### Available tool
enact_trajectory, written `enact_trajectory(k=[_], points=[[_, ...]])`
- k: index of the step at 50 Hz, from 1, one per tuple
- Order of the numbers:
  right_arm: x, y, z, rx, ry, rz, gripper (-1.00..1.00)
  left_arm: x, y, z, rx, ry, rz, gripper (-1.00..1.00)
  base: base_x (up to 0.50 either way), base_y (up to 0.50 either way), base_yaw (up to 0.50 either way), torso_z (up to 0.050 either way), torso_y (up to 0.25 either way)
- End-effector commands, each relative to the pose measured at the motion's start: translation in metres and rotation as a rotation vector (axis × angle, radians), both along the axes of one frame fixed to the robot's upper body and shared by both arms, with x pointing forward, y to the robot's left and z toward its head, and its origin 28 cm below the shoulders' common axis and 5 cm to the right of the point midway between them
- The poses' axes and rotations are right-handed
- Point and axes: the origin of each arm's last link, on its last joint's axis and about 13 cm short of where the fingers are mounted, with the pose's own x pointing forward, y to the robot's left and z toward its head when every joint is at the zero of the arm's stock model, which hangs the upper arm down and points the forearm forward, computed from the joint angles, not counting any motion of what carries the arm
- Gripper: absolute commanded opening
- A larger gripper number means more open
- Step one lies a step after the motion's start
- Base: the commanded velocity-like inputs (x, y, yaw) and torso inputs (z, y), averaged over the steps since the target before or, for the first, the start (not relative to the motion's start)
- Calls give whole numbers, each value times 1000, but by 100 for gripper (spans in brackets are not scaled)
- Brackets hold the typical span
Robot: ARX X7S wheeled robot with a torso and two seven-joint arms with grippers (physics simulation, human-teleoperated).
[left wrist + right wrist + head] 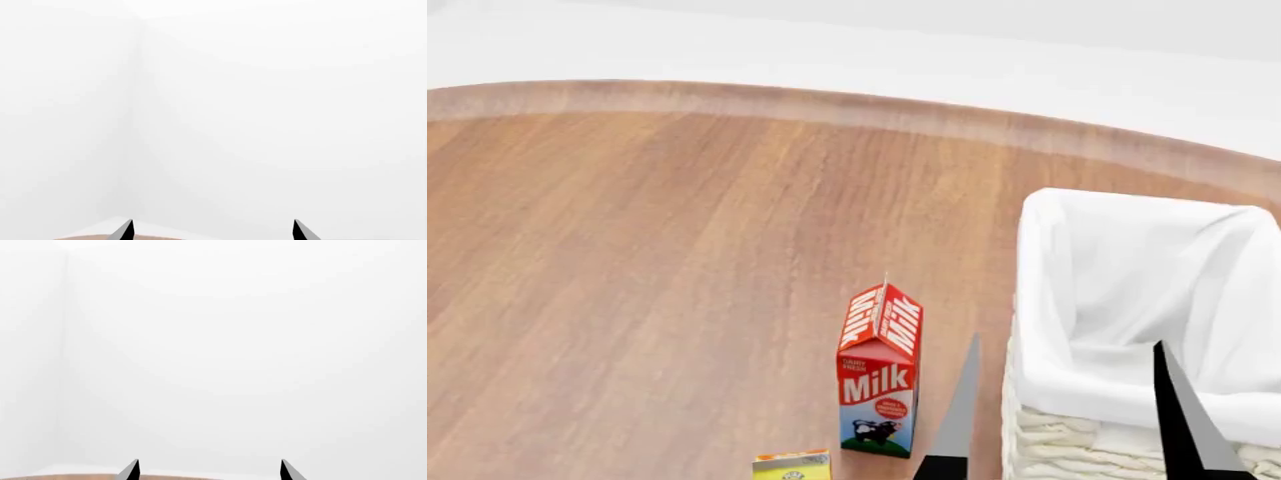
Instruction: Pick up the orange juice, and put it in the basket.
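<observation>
Yellow orange juice (791,466) top at near edge; lined basket (1068,440) right.

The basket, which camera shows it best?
The head view: the basket shows its white liner and woven wall, standing on the wooden table right of the Milk carton. Both wrist views show none of it, only white walls and open finger tips.

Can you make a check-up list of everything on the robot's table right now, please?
Surface: round wooden table, bare wood across most of it.
Job's things: orange juice, only its top shows at the picture's bottom edge; basket, white liner, nothing seen inside.
Clutter: Milk carton, upright, beside the basket.
Grippers: right gripper open, empty; left gripper open, empty, facing the wall.
Cables: nothing seen.
Surroundings: plain white walls.
</observation>
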Motion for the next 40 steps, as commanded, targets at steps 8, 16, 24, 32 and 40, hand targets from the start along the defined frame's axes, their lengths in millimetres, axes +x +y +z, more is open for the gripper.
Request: enact_trajectory(k=[8, 16, 24, 32, 40], points=[[1, 1, -1, 5, 14, 19, 100, -2, -1, 0, 2, -3, -39, 100, 0, 0, 0, 49, 0], [2, 1, -1, 11, 13, 18, 100, -2, -1, 0, -1, -2, -42, 100, 0, 0, 0, 49, 0], [2, 1, -1, 11, 14, 20, 100, -2, -1, 1, -4, -3, -41, 100, 0, 0, 0, 49, 0], [1, 1, 0, 9, 11, 19, 100, -2, 0, 1, 0, -2, -32, 100, 0, 0, 0, 49, 0], [1, 1, 0, 9, 10, 21, 100, -1, 2, 1, 37, 18, 35, 100, 0, 0, 0, 47, -72]])
